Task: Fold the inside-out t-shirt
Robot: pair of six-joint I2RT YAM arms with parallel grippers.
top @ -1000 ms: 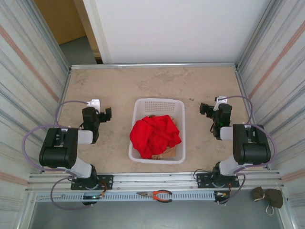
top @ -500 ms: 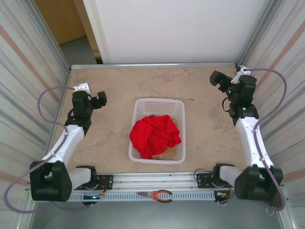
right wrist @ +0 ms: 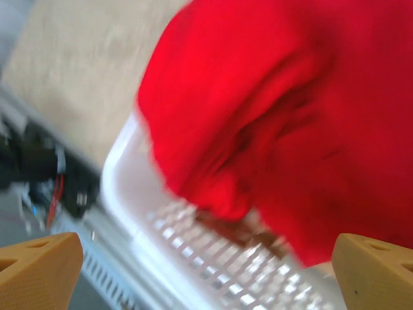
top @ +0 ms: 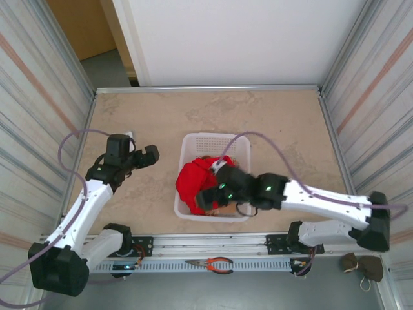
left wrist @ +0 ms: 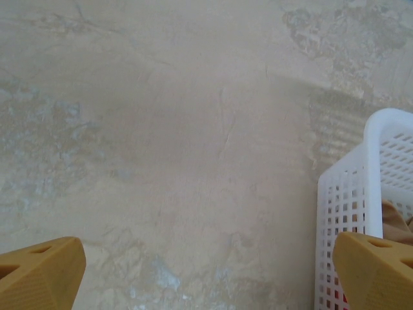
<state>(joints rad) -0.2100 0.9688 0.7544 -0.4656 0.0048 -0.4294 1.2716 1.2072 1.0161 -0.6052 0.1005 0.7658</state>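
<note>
Left tool (top: 147,155): jaws spread wide, nothing between them; it hangs over bare surface just left of the basket. In the left wrist view (left wrist: 206,278) its two yellow fingertips (left wrist: 42,274) sit at the bottom corners.
Right tool (top: 206,197): jaws wide apart, reaching over the near left part of the basket, above the red cloth. In the right wrist view (right wrist: 206,271) the picture is blurred, and I cannot tell whether the tool touches the cloth.
T-shirt (top: 192,179): bright red, bunched in a heap inside the basket, towards its left and near side; in the right wrist view (right wrist: 290,110) it spills up to the rim.
Basket (top: 216,137): white perforated plastic, at the middle of the surface; its corner shows in the left wrist view (left wrist: 358,194), with a bit of tan cloth (left wrist: 395,221) inside.
Surface (top: 193,110): beige, mottled like stone, with faint scuffs and pale patches (left wrist: 161,129).
Room: white panel (top: 245,39) behind the far edge, pale striped walls (top: 39,97) on both sides, a wooden door (top: 77,26) at the far left.
Near rail (top: 193,244): aluminium, carrying both arm bases; red-handled pliers (top: 218,263) lie on the slotted strip below it.
</note>
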